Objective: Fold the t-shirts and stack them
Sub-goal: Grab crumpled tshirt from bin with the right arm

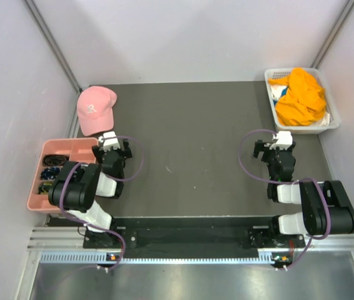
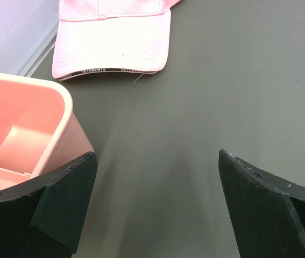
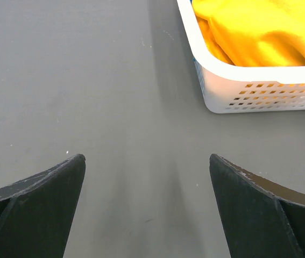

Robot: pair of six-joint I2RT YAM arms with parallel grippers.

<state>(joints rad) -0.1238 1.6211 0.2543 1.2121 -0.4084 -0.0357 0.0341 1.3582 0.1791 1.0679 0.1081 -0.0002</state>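
I count two robot arms, the left arm (image 1: pixel 80 187) and the right arm (image 1: pixel 320 209). There is one pink cap (image 1: pixel 95 109), one pink tray (image 1: pixel 70 147), one white basket (image 3: pixel 260 94) and one orange-yellow t-shirt (image 1: pixel 300 97). The blue and white cloth (image 1: pixel 279 94) beside it is too hidden to count.

The shirts (image 1: pixel 299 95) lay in a basket (image 1: pixel 308 129) at the far right corner of the table (image 1: pixel 189 144). The cap (image 1: pixel 95 109) sat far left, with a tray (image 1: pixel 70 143) just before it.

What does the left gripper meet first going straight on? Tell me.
Probably the pink baseball cap: its brim lies ahead of the open left gripper, slightly left of centre, across bare table.
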